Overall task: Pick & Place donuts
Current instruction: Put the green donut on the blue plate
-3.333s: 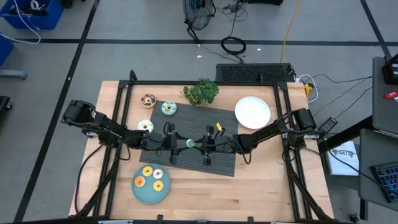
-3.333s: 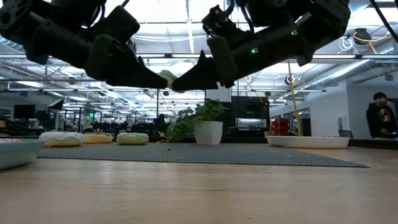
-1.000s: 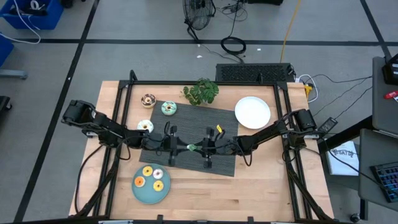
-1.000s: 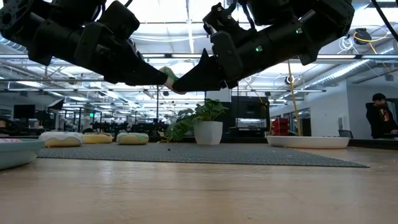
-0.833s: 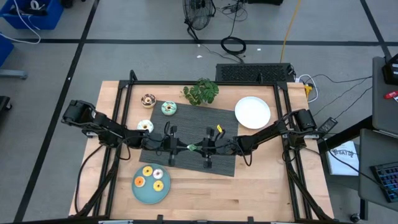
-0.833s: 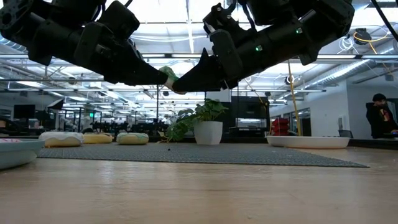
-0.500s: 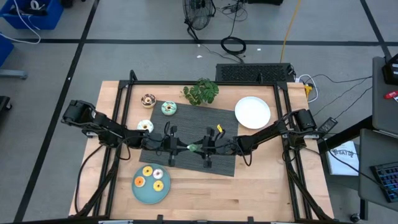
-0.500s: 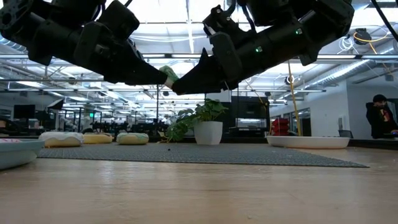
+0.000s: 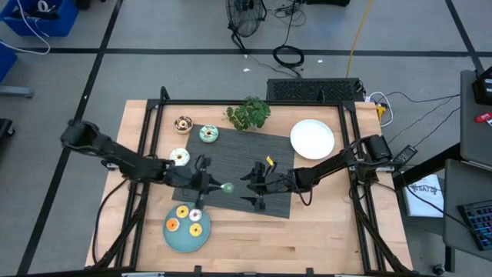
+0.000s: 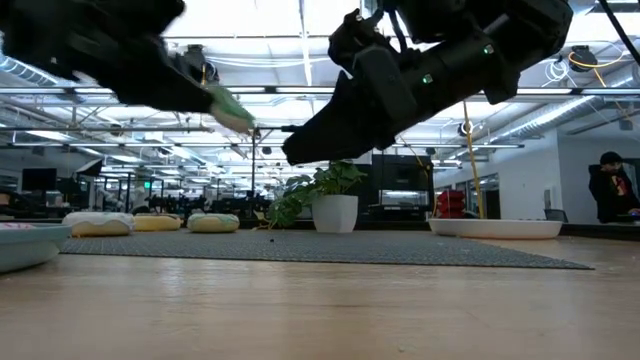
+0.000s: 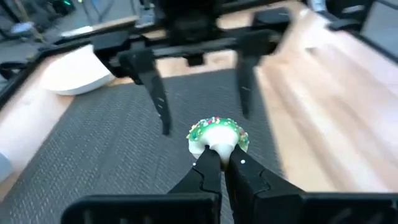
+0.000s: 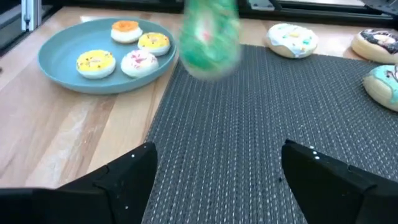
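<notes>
- The wooden desk (image 9: 323, 231) carries a dark woven mat (image 9: 238, 158) across its middle.
- A teal plate (image 9: 175, 240) lies near the front edge of the desk, toward the left corner, off the mat's front left corner.
- A white plate (image 9: 312, 138) sits toward the back right corner, touching the mat's right edge or just beside it.
- A leafy plant (image 9: 247, 113) stands at the middle of the back edge.
- The left gripper (image 9: 219, 187) hangs above the mat's front left part, clenched on a green donut (image 9: 227, 187) held clear of the mat.
- The right gripper (image 9: 250, 188) hangs above the mat's front middle, released, its fingers spread wide and apart from the green donut.
- Three donuts lie on the teal plate: an orange one (image 12: 125, 30), a yellow one (image 12: 95, 61) and a white one with sprinkles (image 12: 140, 61); a further yellow one (image 12: 153, 42) sits among them.
- A teal donut (image 9: 209, 134) rests on the mat's back left corner.
- A brown donut (image 9: 183, 123) lies on bare wood near the back left corner of the desk.
- A white donut (image 9: 179, 156) lies just off the mat's left edge.
</notes>
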Available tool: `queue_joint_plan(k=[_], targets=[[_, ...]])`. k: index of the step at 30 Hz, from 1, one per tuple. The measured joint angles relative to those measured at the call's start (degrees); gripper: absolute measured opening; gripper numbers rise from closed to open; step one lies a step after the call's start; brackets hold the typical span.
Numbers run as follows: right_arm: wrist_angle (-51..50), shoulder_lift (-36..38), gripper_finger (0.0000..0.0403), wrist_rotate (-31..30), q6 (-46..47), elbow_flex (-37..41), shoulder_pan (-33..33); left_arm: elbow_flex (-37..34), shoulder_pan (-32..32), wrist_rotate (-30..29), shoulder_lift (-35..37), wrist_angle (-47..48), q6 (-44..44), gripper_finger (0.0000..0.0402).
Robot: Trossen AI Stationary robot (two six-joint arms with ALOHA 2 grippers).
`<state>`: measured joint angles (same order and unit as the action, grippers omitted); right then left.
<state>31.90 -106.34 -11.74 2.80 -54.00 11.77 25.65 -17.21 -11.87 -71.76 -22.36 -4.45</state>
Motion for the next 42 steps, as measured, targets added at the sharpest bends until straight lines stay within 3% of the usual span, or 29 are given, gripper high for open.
queue_joint_plan(k=[4, 9, 15, 19, 22, 30, 35, 42], targets=[[-0.3, 0.2, 0.0323, 0.0, 1.6, 0.0, 0.0, 0.0, -6.3, 0.5, 7.6, 12.3, 4.4, 0.001], [-0.5, 0.2, 0.0321, 0.0, 2.5, 0.0, 0.0, 0.0, -20.4, -1.8, 11.9, 25.2, 18.5, 0.0007], [-0.5, 0.2, 0.0321, 0.0, 2.5, 0.0, 0.0, 0.0, -39.3, -6.1, 8.3, 24.4, 32.7, 0.0007], [-0.4, 0.2, 0.032, -0.1, 2.5, 0.0, 0.0, 0.0, -46.9, -14.0, 3.6, 23.6, 41.6, 0.002], [0.0, 0.2, 0.032, -0.1, 2.5, 0.0, 0.0, 0.0, -48.9, -16.6, -0.1, 23.5, 47.6, 0.0046], [0.4, 0.2, 0.032, -0.2, 2.5, 0.0, 0.0, 0.0, -48.6, -14.3, -8.0, 21.6, 53.1, 0.0079], [0.4, 0.2, 0.032, -0.2, 2.4, 0.0, 0.0, 0.0, -48.0, -11.5, -7.7, 21.8, 53.2, 0.0081], [0.4, 0.2, 0.032, -0.2, 2.4, 0.0, 0.0, 0.0, -48.0, -2.7, -3.8, 21.8, 52.8, 0.0082]])
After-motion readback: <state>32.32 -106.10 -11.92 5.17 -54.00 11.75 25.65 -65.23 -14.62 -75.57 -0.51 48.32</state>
